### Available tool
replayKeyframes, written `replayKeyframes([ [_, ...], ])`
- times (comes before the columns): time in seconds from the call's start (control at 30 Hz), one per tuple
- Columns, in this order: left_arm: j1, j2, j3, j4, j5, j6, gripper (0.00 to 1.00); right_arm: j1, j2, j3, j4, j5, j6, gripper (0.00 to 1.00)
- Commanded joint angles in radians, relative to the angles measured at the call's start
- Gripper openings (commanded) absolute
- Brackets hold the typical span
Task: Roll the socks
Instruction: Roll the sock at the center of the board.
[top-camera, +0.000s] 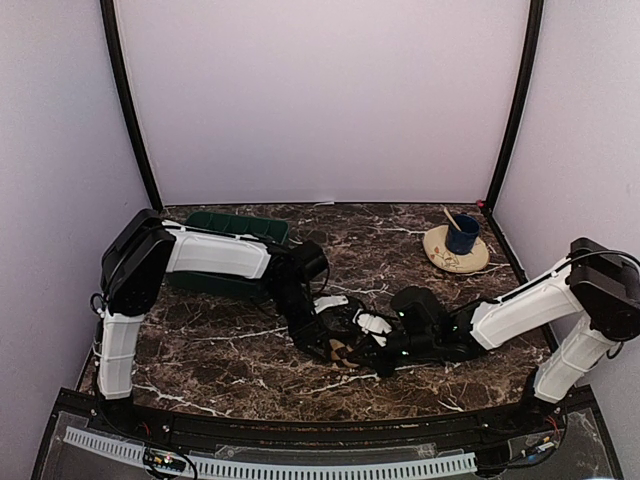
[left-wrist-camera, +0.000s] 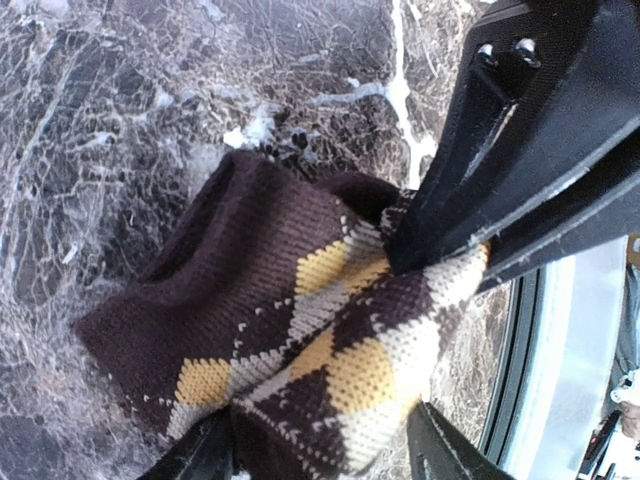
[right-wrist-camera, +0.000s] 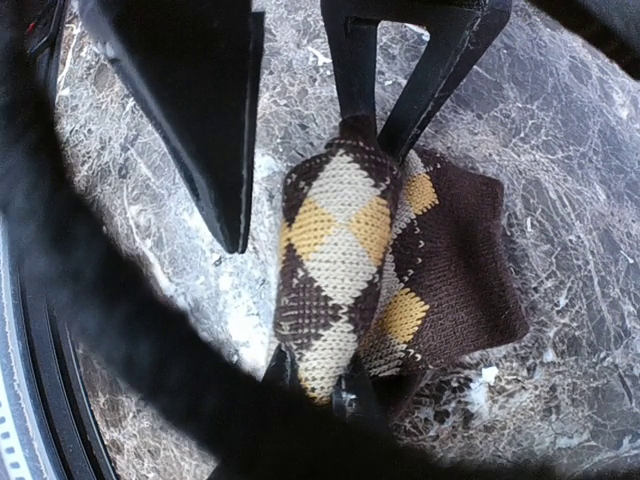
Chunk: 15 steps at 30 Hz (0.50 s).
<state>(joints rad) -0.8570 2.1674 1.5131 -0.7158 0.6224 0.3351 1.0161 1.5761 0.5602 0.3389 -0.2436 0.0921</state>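
Socks (left-wrist-camera: 300, 340) bunched between two claws, close to the tabletop's (left-wrist-camera: 100, 120) front edge.

Right claw (left-wrist-camera: 400, 262) is pressed together on a fold of the checkered fabric at the bundle's edge. The left claw (left-wrist-camera: 320, 455) stands spread astride the bundle, one finger clear of it with bare marble between. The checkered sock can be made out in the close views. The risk, as I judge it, is that the pinch takes only a thin edge, so a pull could slip it free or drag the loose roll open. If the left claw closes off-centre, it may squash the bundle rather than turn it. Both arms reach low and inward, forearms nearly level, wrists meeting mid-tabletop. Farther back sit a green tray (top-camera: 235, 225) on the left and a blue cup (top-camera: 462, 233) on a plate (top-camera: 440, 258) on the right.
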Motion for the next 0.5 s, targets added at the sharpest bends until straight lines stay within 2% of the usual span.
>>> replayKeyframes([
  [0.0, 0.069, 0.140, -0.132, -0.068, -0.292, -0.027, 0.63, 0.002, -0.008, -0.018, -0.004, -0.025, 0.014, 0.00],
  [0.47, 0.155, -0.023, -0.243, 0.024, -0.126, -0.082, 0.63, 0.003, 0.044, 0.048, -0.060, -0.064, -0.046, 0.00],
])
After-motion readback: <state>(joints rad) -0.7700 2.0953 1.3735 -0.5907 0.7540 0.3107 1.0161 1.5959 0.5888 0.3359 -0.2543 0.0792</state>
